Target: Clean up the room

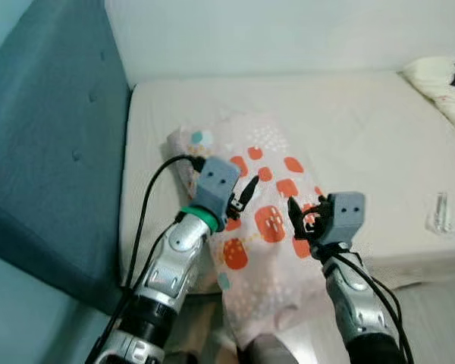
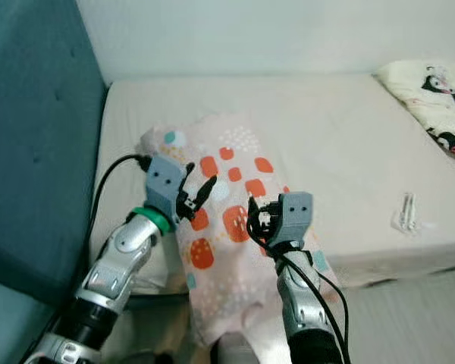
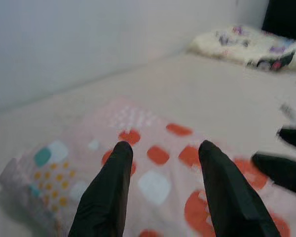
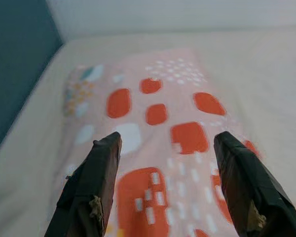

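Pillow (image 1: pixel 258 227) on mattress (image 1: pixel 349 129), overhanging edge

Head views downward, wrist views close, all sharing the pillow (image 1: pixel 262 220).

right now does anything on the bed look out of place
Yes: the pink patterned pillow lies askew, its near end hanging off the mattress edge. Both grippers, left and right, hover open over it.

right gripper (image 4: pixel 165 148) wide open, both black fingers (image 4: pixel 91 190) spread apart, hovering over pink pillow (image 4: pixel 158 123). pillow covered in orange-red blobs, some white and teal ones, tiny white dots at far end. pillow lies on cream mattress (image 4: pixel 266 84). teal headboard (image 4: pixel 19 64) off to one side, pale wall (image 4: pixel 187 15) behind.
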### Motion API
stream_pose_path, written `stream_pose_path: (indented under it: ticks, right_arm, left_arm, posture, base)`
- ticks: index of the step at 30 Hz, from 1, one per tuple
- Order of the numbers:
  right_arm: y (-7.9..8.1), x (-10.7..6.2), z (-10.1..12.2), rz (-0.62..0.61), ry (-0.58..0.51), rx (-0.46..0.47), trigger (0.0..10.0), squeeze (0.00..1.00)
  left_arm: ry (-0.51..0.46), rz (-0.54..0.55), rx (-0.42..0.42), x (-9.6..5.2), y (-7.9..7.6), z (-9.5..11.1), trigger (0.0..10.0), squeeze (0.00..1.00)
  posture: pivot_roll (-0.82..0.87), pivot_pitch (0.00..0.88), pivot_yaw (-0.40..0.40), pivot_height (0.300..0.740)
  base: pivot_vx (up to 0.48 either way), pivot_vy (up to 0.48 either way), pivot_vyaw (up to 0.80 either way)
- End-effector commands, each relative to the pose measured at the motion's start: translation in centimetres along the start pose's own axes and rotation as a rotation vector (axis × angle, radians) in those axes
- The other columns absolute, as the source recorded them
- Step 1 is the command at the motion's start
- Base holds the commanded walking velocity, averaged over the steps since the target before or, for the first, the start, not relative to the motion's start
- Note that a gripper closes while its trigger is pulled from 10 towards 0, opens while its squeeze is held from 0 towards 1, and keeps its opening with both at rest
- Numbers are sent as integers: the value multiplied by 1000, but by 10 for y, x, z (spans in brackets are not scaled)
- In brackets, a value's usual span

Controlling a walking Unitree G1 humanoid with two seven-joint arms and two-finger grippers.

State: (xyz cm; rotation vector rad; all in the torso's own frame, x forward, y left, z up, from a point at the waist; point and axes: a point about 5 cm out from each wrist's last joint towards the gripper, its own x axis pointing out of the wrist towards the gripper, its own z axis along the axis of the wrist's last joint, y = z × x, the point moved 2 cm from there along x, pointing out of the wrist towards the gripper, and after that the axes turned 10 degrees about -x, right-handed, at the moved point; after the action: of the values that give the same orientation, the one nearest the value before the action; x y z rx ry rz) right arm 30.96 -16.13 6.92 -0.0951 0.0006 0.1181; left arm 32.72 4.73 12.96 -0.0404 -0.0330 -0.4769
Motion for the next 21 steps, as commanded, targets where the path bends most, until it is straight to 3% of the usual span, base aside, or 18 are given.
stream_pose_path:
  ticks: [1, 6, 15, 21]
  right_arm:
    - [-2, -4, -7, -13, 22, 2, 10000, 0]
    - [0, -5, -7, -16, 21, 4, 10000, 0]
    - [2, -5, -7, -23, 17, 14, 10000, 0]
    - [2, -5, -8, -24, 20, 15, 10000, 0]
  left_arm:
    - [23, 29, -1, -2, 5, -5, 10000, 0]
    - [36, 84, 12, -4, 14, -9, 10000, 0]
    - [49, 96, 16, -6, 17, -10, 10000, 0]
    - [124, 130, 2, -6, 21, -21, 10000, 0]
  posture:
    - [-132, 0, 19, 740]
    - [-130, 0, 20, 740]
    - [-125, 0, 22, 710]
    - [-128, 0, 27, 690]
  base:
    - [0, 0, 0]
    - [0, 0, 0]
    - [0, 0, 0]
    - [0, 0, 0]
